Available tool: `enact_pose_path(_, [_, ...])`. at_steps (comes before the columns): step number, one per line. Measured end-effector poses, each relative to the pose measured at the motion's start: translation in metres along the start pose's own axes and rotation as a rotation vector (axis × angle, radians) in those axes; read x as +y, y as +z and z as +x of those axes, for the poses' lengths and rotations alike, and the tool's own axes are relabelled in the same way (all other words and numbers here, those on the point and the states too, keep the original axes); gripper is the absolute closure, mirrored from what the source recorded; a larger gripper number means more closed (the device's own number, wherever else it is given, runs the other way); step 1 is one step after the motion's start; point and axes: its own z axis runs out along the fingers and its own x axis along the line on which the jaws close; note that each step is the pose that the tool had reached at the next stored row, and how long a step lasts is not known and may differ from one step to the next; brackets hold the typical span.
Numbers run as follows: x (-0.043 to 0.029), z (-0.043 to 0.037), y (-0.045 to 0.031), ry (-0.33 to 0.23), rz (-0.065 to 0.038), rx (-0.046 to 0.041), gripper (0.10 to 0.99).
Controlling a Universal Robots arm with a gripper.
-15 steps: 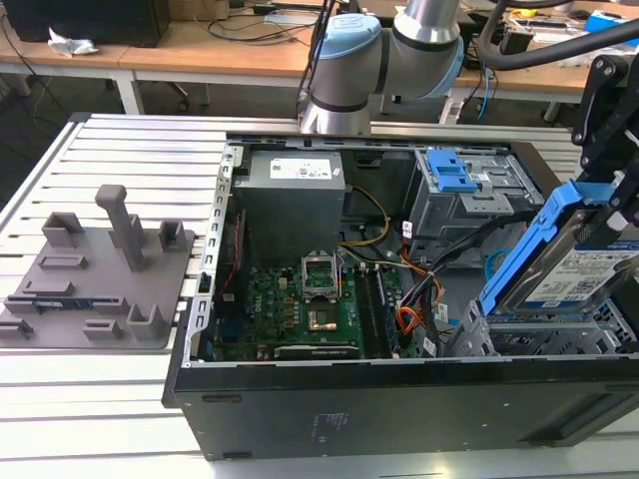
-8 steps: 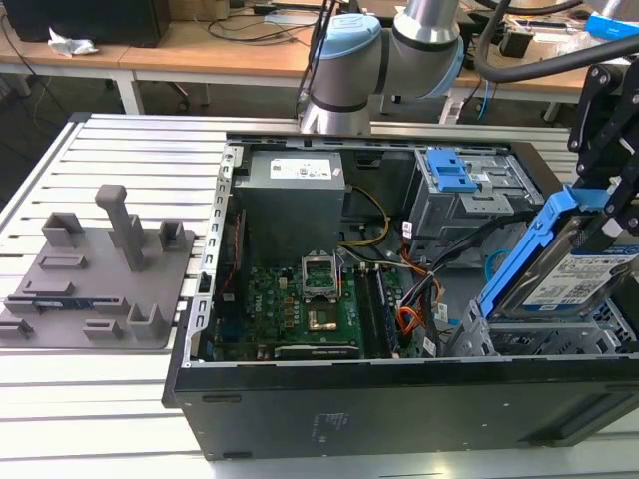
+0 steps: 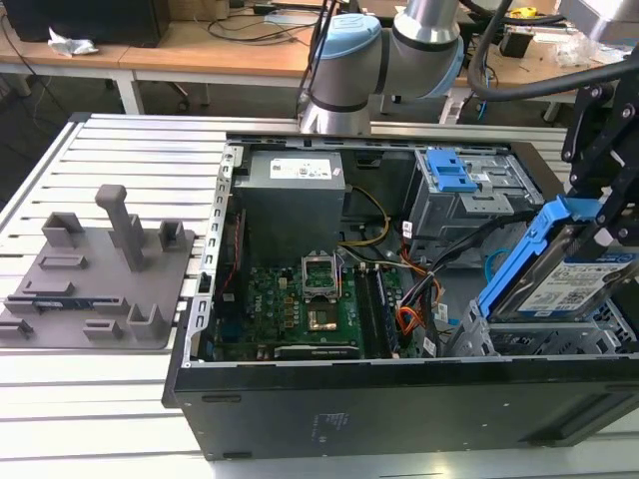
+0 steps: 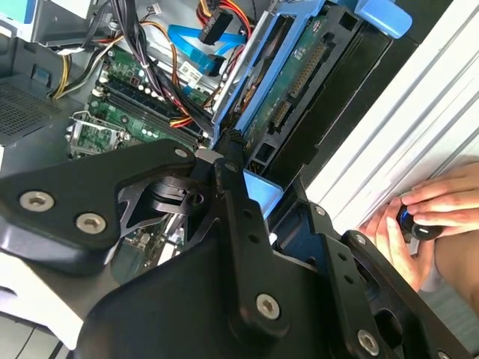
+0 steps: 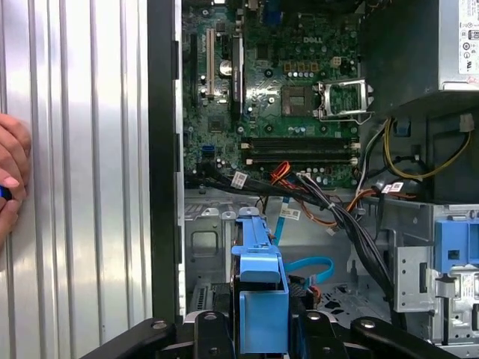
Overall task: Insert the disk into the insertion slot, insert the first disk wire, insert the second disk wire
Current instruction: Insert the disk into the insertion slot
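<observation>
My black gripper (image 3: 604, 230) is shut on the disk (image 3: 584, 284), a silver drive with a white label in a bright blue carrier, at the exterior view's right. The disk is tilted, with its lower end over the grey perforated insertion slot (image 3: 559, 337) in the open computer case. I cannot tell whether it touches the slot. In the first wrist view the blue carrier (image 5: 258, 292) sits between the gripper's fingers (image 5: 206, 333). The second wrist view has the disk (image 4: 299, 82) edge-on beyond the black linkage. A loose blue flat cable (image 5: 307, 265) and a bundle of coloured wires (image 5: 329, 209) lie beside the bay.
A grey drive cage with a blue latch (image 3: 449, 180) stands behind the slot. The motherboard (image 3: 300, 299) and power supply (image 3: 290, 200) fill the case's left. A grey fixture plate (image 3: 95, 274) lies on the slatted table. A person's hand (image 4: 426, 217) rests on the table beside the case.
</observation>
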Motion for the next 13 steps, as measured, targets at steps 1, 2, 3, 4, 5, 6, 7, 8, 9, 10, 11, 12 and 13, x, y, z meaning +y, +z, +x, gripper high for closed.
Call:
enact_pose_path(1, [0.0000,0.0001,0.0026,0.000,0.000,0.0000,0.722])
enact_pose_path(2, [0.0000,0.0002,0.0050,0.000,0.000,0.0000,0.722])
enact_pose_path(3, [0.0000,0.0003,0.0074,0.000,0.000,-0.0001,0.722])
enact_pose_path(4, [0.0000,0.0004,0.0095,0.000,0.000,-0.0001,0.722])
enact_pose_path(5, [0.0000,0.0005,0.0114,0.000,0.000,-0.0001,0.722])
enact_pose_path(6, [0.0000,0.0006,0.0141,0.000,-0.001,0.0000,0.722])
enact_pose_path(7, [0.0000,0.0008,0.0164,0.000,-0.001,0.0000,0.722])
enact_pose_path(8, [0.0000,0.0008,0.0183,0.000,-0.001,0.0000,0.722])
enact_pose_path(9, [0.0001,0.0010,0.0218,0.000,-0.001,-0.0001,0.722])
enact_pose_path(10, [0.0001,0.0011,0.0242,0.000,-0.001,0.0000,0.722])
enact_pose_path(11, [0.0001,0.0011,0.0246,0.000,-0.001,-0.0001,0.722])
enact_pose_path(12, [0.0001,0.0011,0.0246,0.000,-0.001,0.0003,0.710])
enact_pose_path(13, [0.0001,0.0011,0.0246,0.000,-0.001,0.0002,0.592])
